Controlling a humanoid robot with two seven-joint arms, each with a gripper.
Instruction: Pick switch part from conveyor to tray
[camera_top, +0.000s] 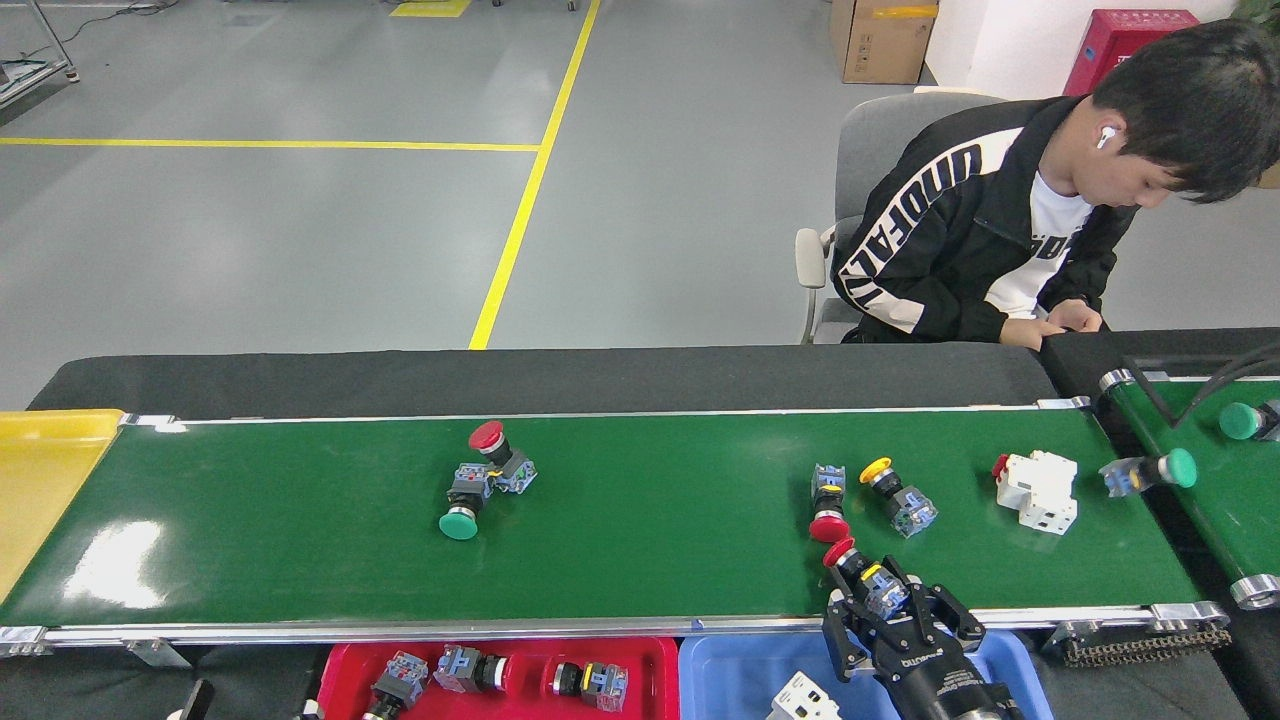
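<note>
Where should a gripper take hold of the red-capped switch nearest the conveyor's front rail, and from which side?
Grip the red-capped push-button switch across its blocky grey-blue contact body, not the round cap. It lies on its side, so come from the front, nearly level, jaws straddling the body; the right gripper is already there.

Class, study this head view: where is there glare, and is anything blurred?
Head view: a bright glare patch sits on the conveyor near its left end; the green-capped switch at the belt's right end looks motion-blurred; the other parts look sharp.
</note>
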